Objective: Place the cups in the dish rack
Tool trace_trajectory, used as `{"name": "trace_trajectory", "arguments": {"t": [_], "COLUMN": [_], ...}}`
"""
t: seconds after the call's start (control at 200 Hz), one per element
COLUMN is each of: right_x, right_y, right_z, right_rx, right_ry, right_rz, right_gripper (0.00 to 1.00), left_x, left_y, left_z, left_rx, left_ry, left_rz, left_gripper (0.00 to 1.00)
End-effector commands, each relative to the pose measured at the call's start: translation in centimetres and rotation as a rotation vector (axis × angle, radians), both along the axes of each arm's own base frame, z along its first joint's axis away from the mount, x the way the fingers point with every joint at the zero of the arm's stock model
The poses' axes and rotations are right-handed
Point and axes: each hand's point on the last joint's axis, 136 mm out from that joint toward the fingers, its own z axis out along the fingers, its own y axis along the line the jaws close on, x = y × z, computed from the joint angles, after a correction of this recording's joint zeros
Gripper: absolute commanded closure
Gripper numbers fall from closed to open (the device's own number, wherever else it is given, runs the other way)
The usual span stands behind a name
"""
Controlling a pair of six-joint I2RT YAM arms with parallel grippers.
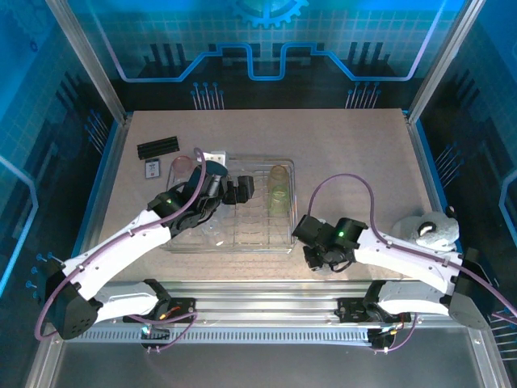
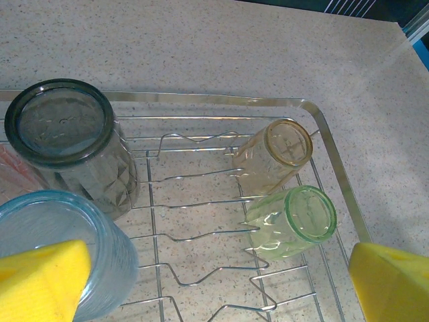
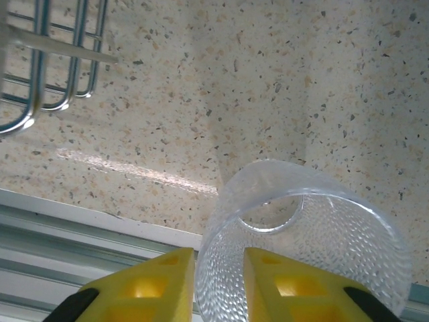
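Cups (image 2: 295,221) sat bottoms-up on dish rack (image 2: 201,98) tines, draining pose, we judged. Left gripper (image 2: 221,275) gaped wide above, blue cup (image 2: 60,235) beside finger. Right gripper (image 3: 218,261) pinched clear cup (image 3: 322,221) wall at near table (image 3: 268,67) edge.

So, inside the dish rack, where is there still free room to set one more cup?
Free: the middle rods of the dish rack, between the grey cup and the amber cup and green cup. Crowded: the left side, where grey cup and blue cup stand close together.

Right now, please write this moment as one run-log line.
left gripper open over dish rack | right gripper shut on clear cup
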Motion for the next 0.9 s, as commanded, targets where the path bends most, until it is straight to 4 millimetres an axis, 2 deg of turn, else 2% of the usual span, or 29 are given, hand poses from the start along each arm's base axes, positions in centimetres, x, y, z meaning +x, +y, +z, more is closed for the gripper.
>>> {"name": "trace_trajectory", "arguments": {"t": [0.0,0.215,0.425,0.555,0.73,0.84,0.855,0.895], "right_x": [-0.2,-0.1,0.2,0.4,1.1,1.7,2.1,2.4], "right_y": [-0.5,-0.8,-1.3,-1.9,-2.9,-3.4,-3.2,-3.1], "right_z": [-0.7,-1.4,-1.2,-0.7,1.8,4.2,5.3,6.6], "right_rx": [-0.033,-0.055,-0.069,-0.072,-0.061,-0.032,-0.010,0.017], "right_ry": [-0.005,-0.003,-0.014,-0.019,-0.065,-0.126,-0.150,-0.187], "right_rz": [0.004,0.002,0.002,-0.004,-0.012,0.006,0.008,0.022], "right_gripper": [0.76,0.79,0.84,0.94,1.00,1.00,1.00,1.00], "left_x": [0.1,0.1,0.1,0.1,-0.1,-0.2,-0.2,-0.3], "left_y": [0.3,0.2,0.3,0.4,0.3,-0.2,-0.3,-0.6], "left_z": [0.1,0.0,0.1,0.1,0.5,1.4,1.4,1.9], "left_rx": [-0.021,-0.026,-0.026,-0.026,-0.039,-0.067,-0.071,-0.089], "left_ry": [-0.008,0.000,0.003,0.003,0.001,-0.015,-0.016,-0.026], "left_rz": [0.012,0.011,0.011,0.014,0.008,-0.021,-0.028,-0.045], "left_gripper": [0.01,0.01,0.01,0.01,0.01,0.01,0.01,0.01]}}
